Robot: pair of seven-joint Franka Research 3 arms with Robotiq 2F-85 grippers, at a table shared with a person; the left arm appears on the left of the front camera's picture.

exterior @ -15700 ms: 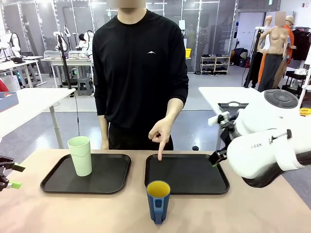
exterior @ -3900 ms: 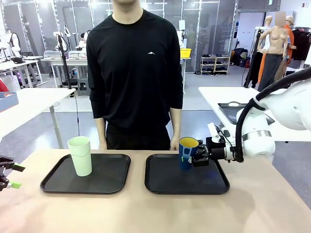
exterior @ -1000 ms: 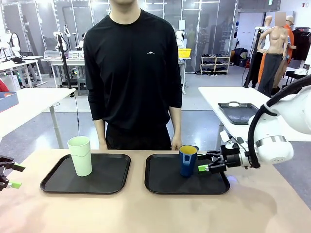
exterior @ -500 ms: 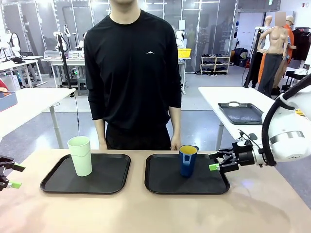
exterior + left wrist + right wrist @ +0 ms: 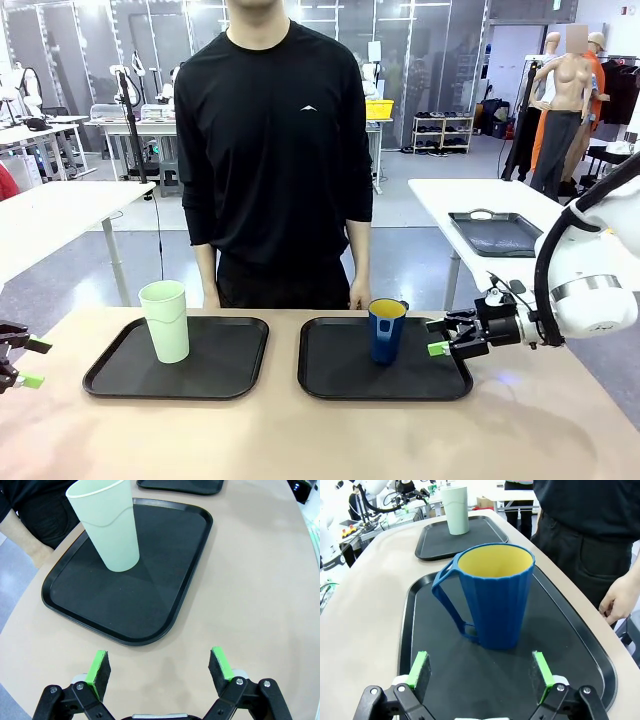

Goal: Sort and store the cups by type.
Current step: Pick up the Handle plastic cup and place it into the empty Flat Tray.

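White right arm reaches in from the frame's right, its right gripper (image 5: 441, 337) level over the right tray's (image 5: 340, 385) edge, jaws wide open and empty. Left gripper (image 5: 159, 667) hovers over the counter (image 5: 300, 440), jaws open, empty. Blue mug (image 5: 386, 331) stands upright on the right tray; mint tumbler (image 5: 166, 320) on the left tray (image 5: 130, 380).

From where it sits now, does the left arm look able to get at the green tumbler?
Probably yes: the left gripper is open and faces the green tumbler, upright on the left tray, with only bare table and tray between.
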